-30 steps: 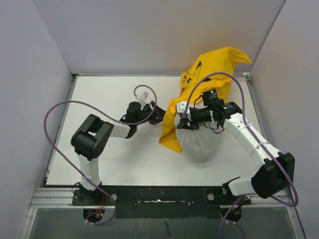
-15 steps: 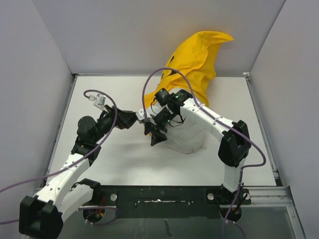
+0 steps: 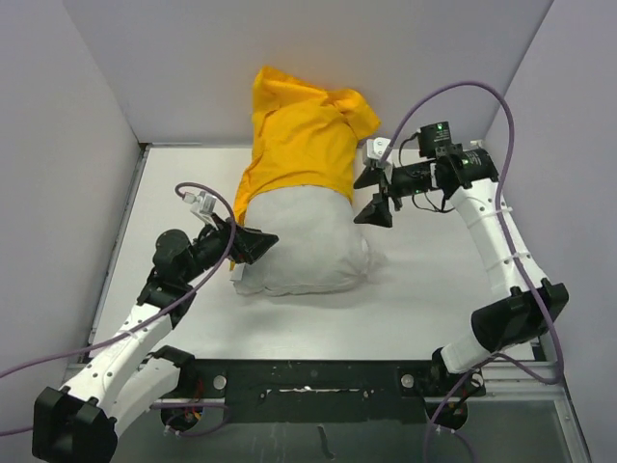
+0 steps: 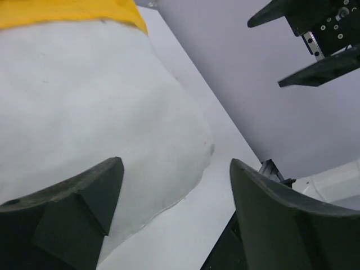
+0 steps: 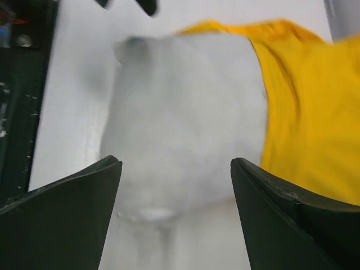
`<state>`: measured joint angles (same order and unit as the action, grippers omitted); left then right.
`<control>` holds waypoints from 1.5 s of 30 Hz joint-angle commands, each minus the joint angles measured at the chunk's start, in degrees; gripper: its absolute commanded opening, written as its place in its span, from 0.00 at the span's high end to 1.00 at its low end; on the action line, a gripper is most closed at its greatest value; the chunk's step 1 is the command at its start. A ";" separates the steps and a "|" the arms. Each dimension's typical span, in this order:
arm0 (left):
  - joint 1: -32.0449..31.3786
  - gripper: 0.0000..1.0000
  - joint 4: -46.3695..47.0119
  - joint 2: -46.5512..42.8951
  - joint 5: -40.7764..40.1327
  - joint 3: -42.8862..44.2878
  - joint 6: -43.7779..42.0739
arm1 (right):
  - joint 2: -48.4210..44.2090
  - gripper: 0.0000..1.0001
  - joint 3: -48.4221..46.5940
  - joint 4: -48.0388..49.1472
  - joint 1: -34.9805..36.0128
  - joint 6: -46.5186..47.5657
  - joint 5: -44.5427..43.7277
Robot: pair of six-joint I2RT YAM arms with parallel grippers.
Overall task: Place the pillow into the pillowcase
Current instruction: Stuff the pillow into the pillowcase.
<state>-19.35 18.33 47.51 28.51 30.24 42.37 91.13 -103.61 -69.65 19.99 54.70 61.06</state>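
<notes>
Left gripper (image 3: 253,243): jaws spread wide, nothing clamped between them. Its fingers (image 4: 84,197) are raised at the left near corner of the pillow (image 3: 304,241), and the white fabric fills the wrist view just ahead; contact cannot be told. Right gripper (image 3: 374,193): jaws likewise wide apart and empty, hanging above the table (image 3: 434,299) off the right flank of the bundle, clear of the cloth. Pillow lies mid-table, with its near end bare and bulging toward the arms and its far end tucked under the mouth of the pillowcase (image 3: 299,135). The long axis of the bundle runs near to far, leaning slightly left. The yellow closed end rides up against the back wall and the mouth faces the arms. Half a second ago the right gripper was down at the pillow's left end, close to the left gripper, and the yellow cloth stood right of centre. The right arm has since swung out to the right and the bundle lies further left.
</notes>
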 commanded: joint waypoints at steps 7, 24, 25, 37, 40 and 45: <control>-7.97 0.45 -14.28 7.55 -13.03 6.47 -13.00 | -0.38 0.34 13.42 29.43 7.96 -9.02 -32.10; -6.16 0.34 -15.98 10.20 -14.54 4.13 -13.89 | 19.52 0.54 -0.80 36.91 13.78 -6.38 -55.80; -6.14 0.33 -15.59 10.68 -14.43 3.94 -13.67 | 20.06 0.58 -0.75 37.84 14.15 -6.02 -57.71; -4.12 0.64 10.79 26.82 -9.12 4.24 -15.42 | 10.48 1.00 -0.53 20.37 16.32 -2.15 -31.62; -4.30 0.84 16.43 28.27 -4.61 5.14 -15.99 | 5.70 1.00 0.99 11.36 16.04 1.37 -13.08; -11.41 0.95 23.33 27.41 0.72 3.64 -20.00 | -2.33 1.00 9.51 5.92 13.96 3.33 1.51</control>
<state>-24.99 26.63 75.48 24.77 33.12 27.00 96.77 -99.42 -53.54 34.39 56.51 38.28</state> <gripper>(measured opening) 0.070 0.028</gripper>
